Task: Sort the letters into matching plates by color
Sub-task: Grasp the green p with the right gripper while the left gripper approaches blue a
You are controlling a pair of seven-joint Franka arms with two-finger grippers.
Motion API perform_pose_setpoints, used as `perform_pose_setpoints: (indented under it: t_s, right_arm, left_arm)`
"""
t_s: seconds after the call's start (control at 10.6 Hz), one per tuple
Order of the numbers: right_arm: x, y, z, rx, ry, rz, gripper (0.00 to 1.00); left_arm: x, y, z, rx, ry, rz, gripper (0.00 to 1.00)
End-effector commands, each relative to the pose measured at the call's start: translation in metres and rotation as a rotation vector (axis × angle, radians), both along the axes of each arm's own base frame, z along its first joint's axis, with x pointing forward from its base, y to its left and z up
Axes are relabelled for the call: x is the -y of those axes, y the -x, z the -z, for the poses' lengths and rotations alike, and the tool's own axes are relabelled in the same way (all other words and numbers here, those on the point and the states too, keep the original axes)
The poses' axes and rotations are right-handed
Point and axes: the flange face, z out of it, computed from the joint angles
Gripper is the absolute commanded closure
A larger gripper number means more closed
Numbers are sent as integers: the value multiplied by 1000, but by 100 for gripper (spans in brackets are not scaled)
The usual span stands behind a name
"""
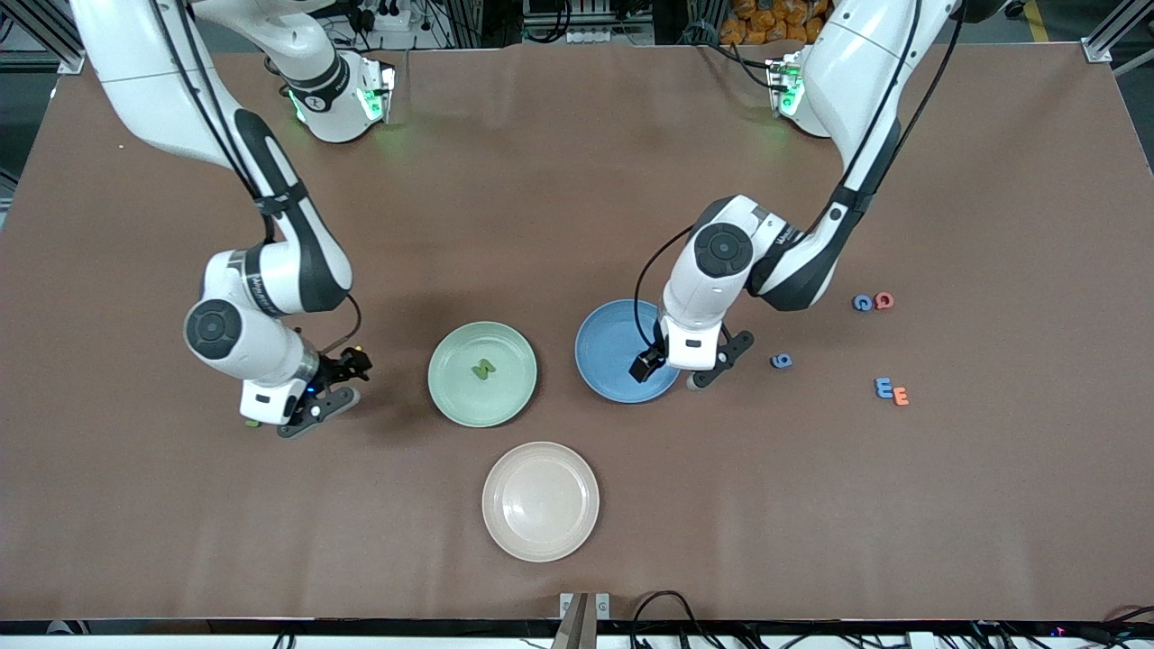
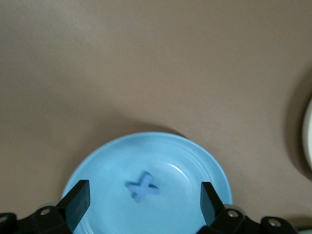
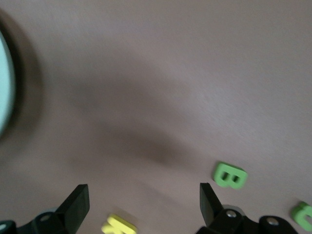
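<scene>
Your brown desk (image 1: 577,225) carries three plates near its middle. The beige-pink plate (image 1: 540,501) sits nearest the front camera. Farther from that camera, side by side but apart, are the mint green plate (image 1: 482,373), toward the right arm's end, and the blue plate (image 1: 609,347), toward the left arm's end.

Your left tool (image 1: 687,368) hangs over the rim of the blue plate on the side toward the left arm's end, with its jaws spread wide and nothing between them. In the left wrist view, a blue X-shaped letter (image 2: 142,185) lies flat in the blue plate (image 2: 180,161), between the two spread fingers (image 2: 77,201) and clear of both.

Your right tool (image 1: 311,410) is low over bare desk, beside the mint green plate toward the right arm's end, jaws also spread and holding nothing. In the right wrist view, a green B (image 3: 229,175), another green piece (image 3: 303,213) cut by the frame edge, and a yellow piece (image 3: 118,225) lie on the desk near that tool.

One dark green letter (image 1: 486,368) lies in the middle of the mint green plate.

Toward the left arm's end of the desk you have a blue 6 (image 1: 782,361) just beside the left tool. Past it are a blue G (image 1: 862,303) touching a red letter (image 1: 884,300), and a blue E (image 1: 883,388) touching an orange E (image 1: 901,396).
</scene>
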Motion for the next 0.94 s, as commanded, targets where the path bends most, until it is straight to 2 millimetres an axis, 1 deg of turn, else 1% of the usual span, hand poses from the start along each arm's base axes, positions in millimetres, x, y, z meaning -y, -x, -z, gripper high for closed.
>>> perform_pose_setpoints:
  t_s: [0.0,0.09,0.19,0.28,0.47,0.57,0.75,0.85]
  right_arm:
    - [50,21,-11,-5,-2,-197,0]
    - [63,25,-10,-10,-4,-269,0]
    - [73,28,-7,-16,-7,-336,0]
    - [79,33,-1,-28,-11,-375,0]
    - [84,47,19,-5,-7,-420,0]
    - [88,53,29,3,-5,-445,0]
    - [87,61,38,-10,-8,-468,0]
    - [87,64,40,-16,-10,-474,0]
  left_arm:
    - [-33,-8,-3,-24,-96,152,0]
    - [-46,-14,-3,-33,-110,195,0]
    - [-54,-17,-3,-38,-119,229,0]
    - [-62,-20,-3,-49,-128,249,0]
    - [-85,-26,-9,-76,-156,326,0]
    - [-95,-25,-8,-84,-165,389,0]
    - [-119,-26,-9,-90,-178,488,0]
    - [-130,-27,-7,-96,-181,526,0]
